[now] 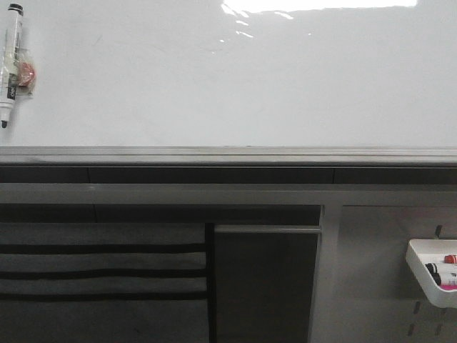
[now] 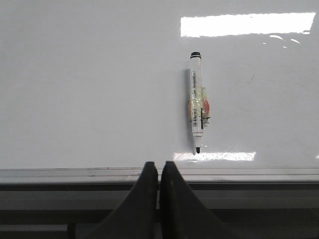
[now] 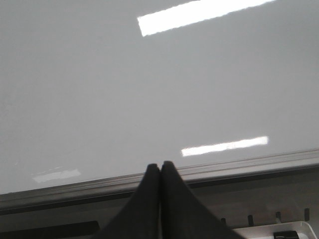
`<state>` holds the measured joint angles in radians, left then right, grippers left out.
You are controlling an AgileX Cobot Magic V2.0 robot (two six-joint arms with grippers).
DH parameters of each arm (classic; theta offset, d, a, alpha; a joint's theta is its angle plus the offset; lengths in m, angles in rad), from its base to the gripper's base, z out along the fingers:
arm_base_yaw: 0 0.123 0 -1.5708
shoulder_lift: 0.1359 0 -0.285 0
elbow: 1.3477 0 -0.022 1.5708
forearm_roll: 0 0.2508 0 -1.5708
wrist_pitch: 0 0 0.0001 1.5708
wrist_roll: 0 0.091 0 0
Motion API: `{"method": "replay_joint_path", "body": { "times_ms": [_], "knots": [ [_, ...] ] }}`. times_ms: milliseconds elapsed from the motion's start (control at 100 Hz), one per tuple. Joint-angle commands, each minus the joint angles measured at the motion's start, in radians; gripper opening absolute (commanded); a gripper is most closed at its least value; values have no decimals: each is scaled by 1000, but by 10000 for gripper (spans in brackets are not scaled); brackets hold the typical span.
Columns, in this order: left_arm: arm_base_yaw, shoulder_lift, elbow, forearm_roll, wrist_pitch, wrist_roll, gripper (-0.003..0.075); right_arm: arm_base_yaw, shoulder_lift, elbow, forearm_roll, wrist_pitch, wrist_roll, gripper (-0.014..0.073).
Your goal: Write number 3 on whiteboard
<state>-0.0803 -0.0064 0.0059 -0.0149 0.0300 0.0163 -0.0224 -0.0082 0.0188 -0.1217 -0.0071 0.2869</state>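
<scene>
Whiteboard (image 1: 235,78) glossy and unmarked, marker (image 2: 196,110) stuck upright on it, tip down, left claw (image 2: 158,172) closed, empty, right claw (image 3: 160,172) closed, empty.

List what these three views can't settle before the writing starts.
- Marker cap state: front view, too small; left wrist view shows a dark tip, blurred.
- Its label text and the orange lump taped to it: too blurred, both views.
- White tray: cut off by the front view's right edge.
- Whiteboard top: cut off, glare.
- Left hand, right hand: only fingertips show.
</scene>
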Motion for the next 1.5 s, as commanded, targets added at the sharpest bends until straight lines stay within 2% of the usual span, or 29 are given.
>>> {"method": "replay_joint_path", "body": {
  "times_ms": [0, 930, 1101, 1491],
  "knots": [
    [2, -31, 3, -2, -80, -8, -18, -4, -23, 19, -9, -79, -2, -74],
    [2, -31, 3, -2, -80, -8, -18, -4, -23, 19, -11, -79, -2, -74],
    [2, -31, 3, -2, -80, -8, -18, -4, -23, 19, -154, -63, -9, -74],
    [2, -31, -19, -6, -116, -8, -18, -4, -23, 17, -154, -77, -9, -74]
  ]
}}
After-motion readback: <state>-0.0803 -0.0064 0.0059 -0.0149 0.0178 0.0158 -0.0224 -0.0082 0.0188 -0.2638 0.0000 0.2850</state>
